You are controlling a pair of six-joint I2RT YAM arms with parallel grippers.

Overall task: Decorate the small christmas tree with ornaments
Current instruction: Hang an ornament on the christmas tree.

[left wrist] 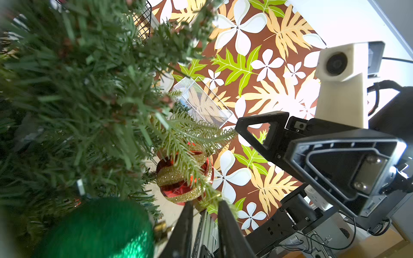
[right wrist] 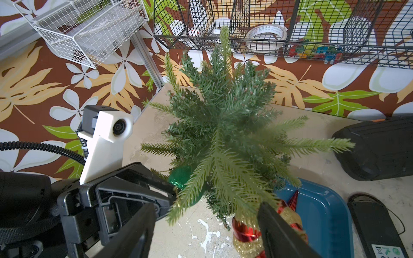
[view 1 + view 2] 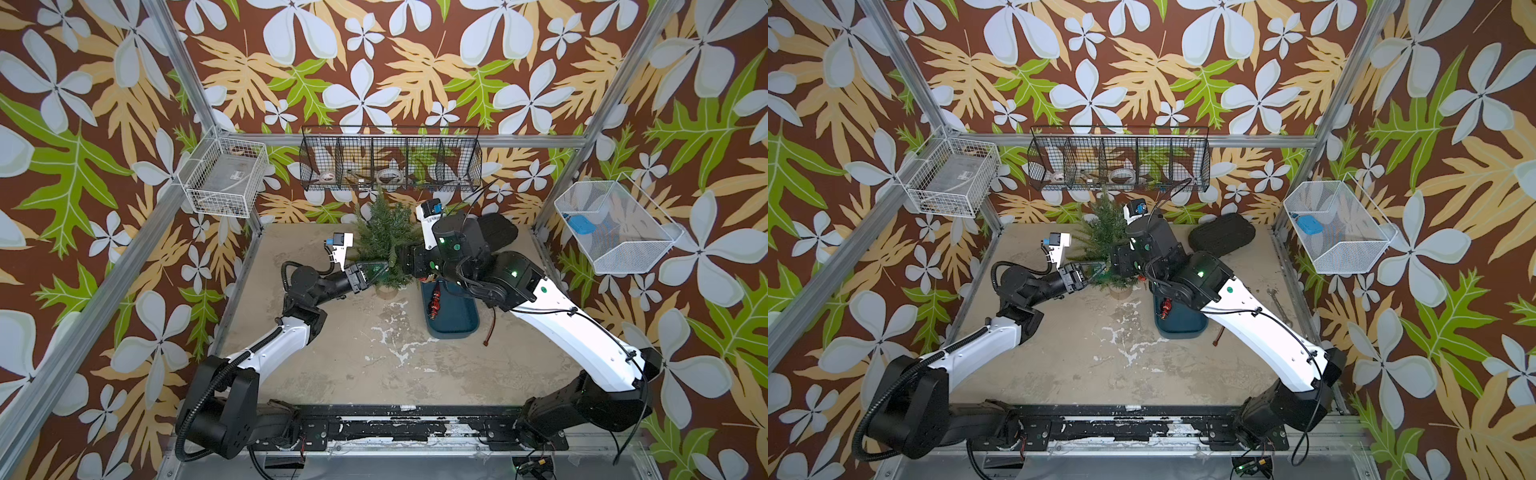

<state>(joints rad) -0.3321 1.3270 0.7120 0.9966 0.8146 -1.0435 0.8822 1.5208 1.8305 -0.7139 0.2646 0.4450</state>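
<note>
Nearest, the slim dark red drop [image 3: 435,303] lies in the blue tray [image 3: 457,328]. Beyond it, the left gripper [image 1: 205,202] has its jaws slightly apart, clamping nothing, beside the green glitter ball [image 1: 96,230]. The right gripper [image 2: 206,204] gapes wide and empty by the red-and-gold ball [image 1: 183,176]. These 2 balls hang low in the small christmas tree [image 3: 384,232], upright near the back wall

Even, bright light is flooding the counter [image 3: 374,374], casting soft shadows. In the left wrist view the small christmas tree [image 1: 67,93] is showing blurred, and glare is bleaching part of that view.
</note>
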